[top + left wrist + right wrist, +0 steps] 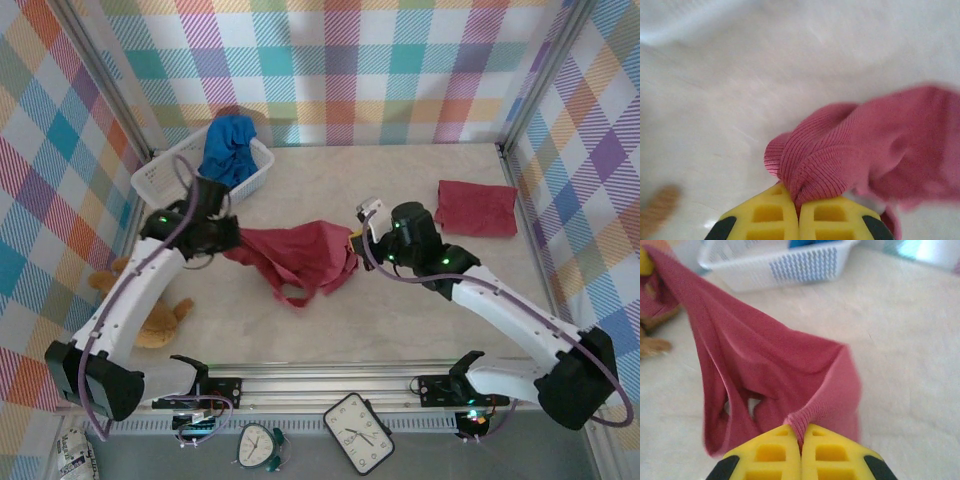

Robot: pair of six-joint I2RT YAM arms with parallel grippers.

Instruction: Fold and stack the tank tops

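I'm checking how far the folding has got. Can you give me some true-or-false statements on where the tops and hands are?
1. The left hand and right hand both pinch the dark red tank top. True.
2. The blue tank top lies spread flat on the table. False: it is bunched in the white mesh basket.
3. A second dark red tank top lies folded at the far right. True.
4. The teddy bear sits in the basket. False: it lies on the table, outside it.
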